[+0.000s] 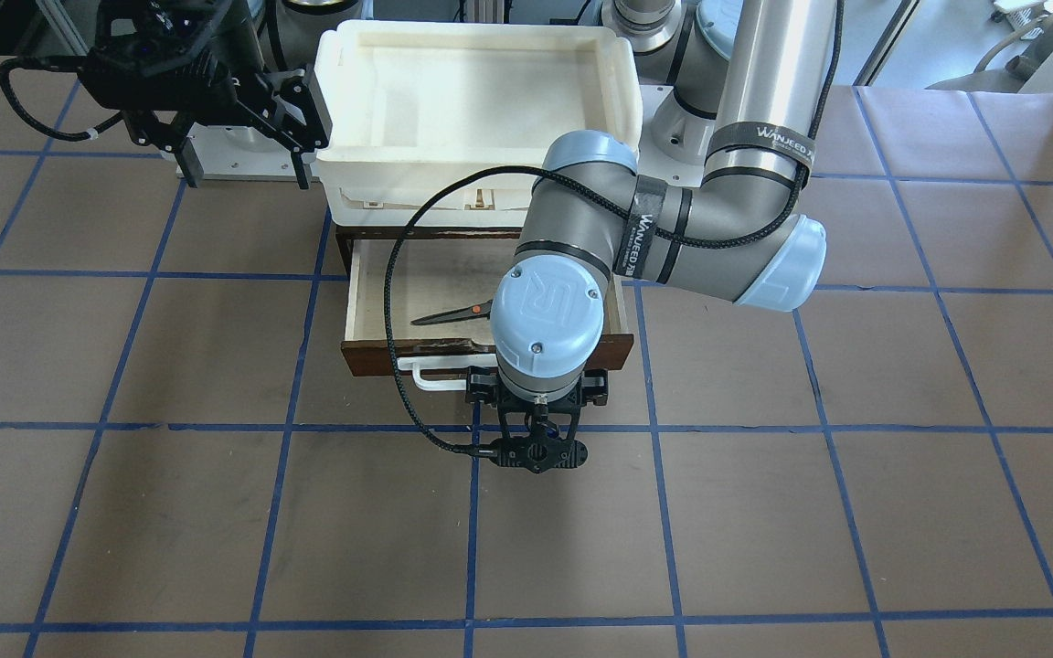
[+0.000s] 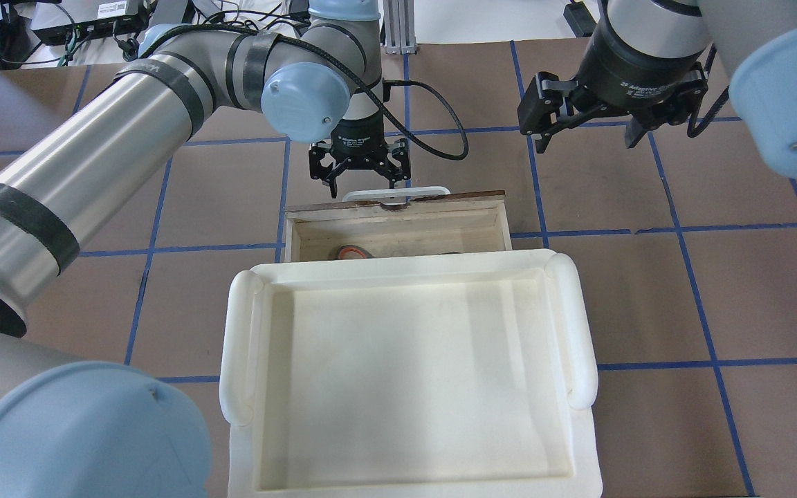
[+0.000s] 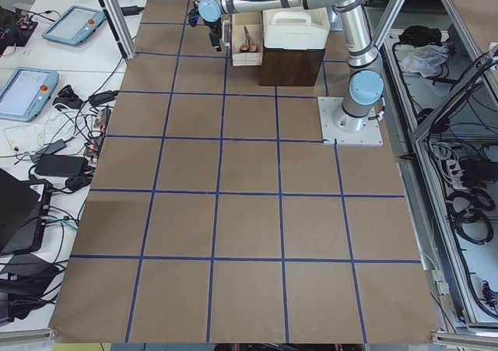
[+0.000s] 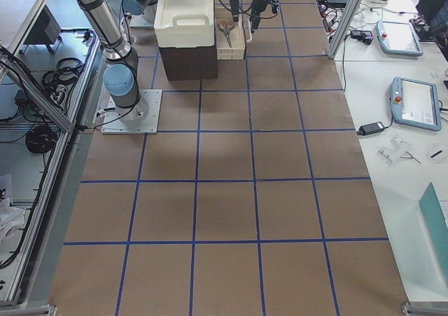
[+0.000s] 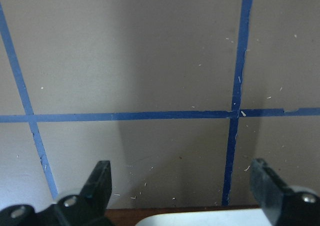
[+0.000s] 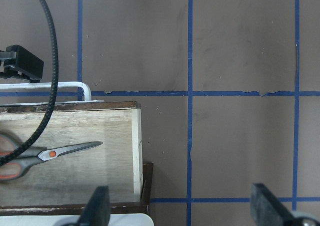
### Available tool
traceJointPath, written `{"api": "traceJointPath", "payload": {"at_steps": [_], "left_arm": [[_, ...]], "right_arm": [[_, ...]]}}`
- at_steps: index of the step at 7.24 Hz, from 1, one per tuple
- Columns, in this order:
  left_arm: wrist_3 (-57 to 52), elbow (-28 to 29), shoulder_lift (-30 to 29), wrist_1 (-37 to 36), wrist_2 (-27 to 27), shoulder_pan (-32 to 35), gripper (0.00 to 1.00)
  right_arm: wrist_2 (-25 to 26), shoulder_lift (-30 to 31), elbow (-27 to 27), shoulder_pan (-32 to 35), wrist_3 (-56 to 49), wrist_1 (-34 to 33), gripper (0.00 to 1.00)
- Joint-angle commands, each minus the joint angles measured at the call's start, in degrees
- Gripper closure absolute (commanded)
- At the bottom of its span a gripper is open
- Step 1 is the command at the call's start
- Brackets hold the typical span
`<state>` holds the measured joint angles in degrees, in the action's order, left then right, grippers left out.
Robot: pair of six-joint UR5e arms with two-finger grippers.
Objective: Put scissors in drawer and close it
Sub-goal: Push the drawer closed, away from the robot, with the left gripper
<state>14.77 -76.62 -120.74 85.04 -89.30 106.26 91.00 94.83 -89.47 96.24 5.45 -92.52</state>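
Drawer point(image 1: 380, 283): pulled out of dark cabinet, pale interior exposed, white bar handle point(image 1: 421, 376) at front.
Contents: scissors point(image 6: 50, 154), lying flat on drawer floor.
White tray point(image 2: 239, 346): on cabinet top, nothing inside.
Left gripper point(image 2: 364, 185): just in front of bar handle, fingers spread wide, holding nothing.
Right gripper point(image 2: 587, 135): off to side, well apart from drawer, fingers spread wide, holding nothing.
Obscured: overhead, tray hides most of drawer, only orange-lined loop shows. Front-facing, left wrist covers scissor handles.
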Motion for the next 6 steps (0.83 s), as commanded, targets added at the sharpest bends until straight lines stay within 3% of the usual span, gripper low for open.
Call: {"api": "traceJointPath", "payload": {"at_steps": [1, 6], "left_arm": [[0.00, -0.11, 0.42, 1.35, 0.01, 0.00, 0.00], [0.00, -3.09, 2.26, 2.58, 0.09, 0.00, 0.00]], "right_arm": [[-0.12, 0.00, 0.00, 0.00, 0.00, -0.03, 0.00], [-0.21, 0.00, 0.00, 0.00, 0.00, -0.03, 0.00]]}}
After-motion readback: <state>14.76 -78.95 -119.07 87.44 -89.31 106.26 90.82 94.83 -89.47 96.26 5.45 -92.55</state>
